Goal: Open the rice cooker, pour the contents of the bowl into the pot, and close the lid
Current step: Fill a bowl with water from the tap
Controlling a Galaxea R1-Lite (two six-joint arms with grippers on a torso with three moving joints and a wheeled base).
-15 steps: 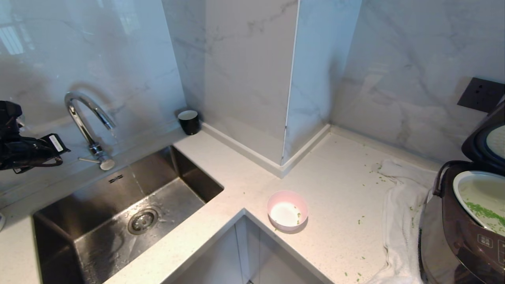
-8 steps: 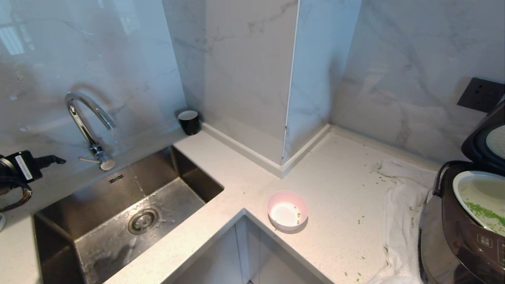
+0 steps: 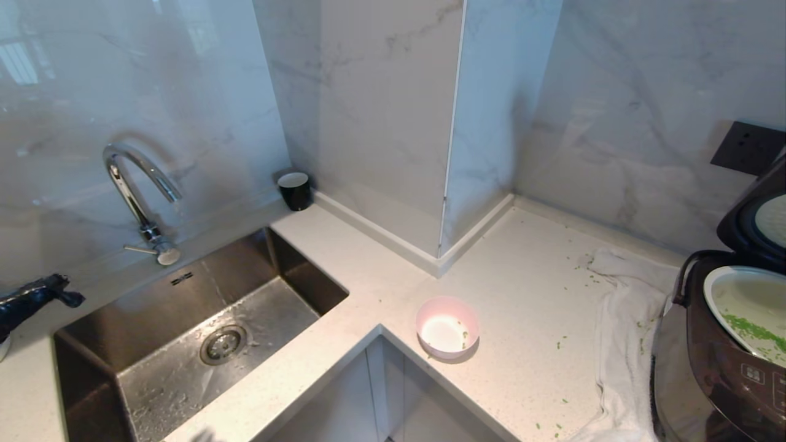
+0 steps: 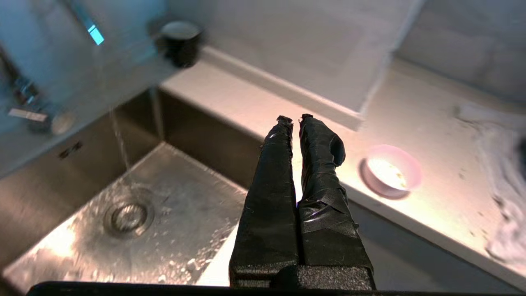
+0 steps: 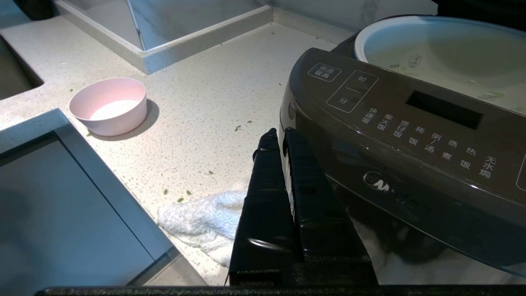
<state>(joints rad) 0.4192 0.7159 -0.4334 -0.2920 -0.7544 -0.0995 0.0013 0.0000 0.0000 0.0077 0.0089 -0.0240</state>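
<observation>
The pink bowl [image 3: 447,327], nearly empty, sits on the counter [image 3: 522,294] well right of the left gripper [image 4: 292,120], whose jaws are pressed together, empty. The right gripper [image 5: 277,135], also closed, hangs just beside the brown rice cooker [image 5: 407,135], with its lid [image 3: 758,215] raised and green bits [image 3: 752,328] in its pot [image 3: 715,298].

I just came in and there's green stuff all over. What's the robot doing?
Nothing is being held right now. The small pink bowl sits nearly empty on the white speckled counter. The green chopped bits lie in the whitish inner pot of the dark brown rice cooker, whose lid stands open. The left gripper is shut above the steel sink; the right gripper is shut beside the cooker. A few bits are scattered on the counter.
</observation>
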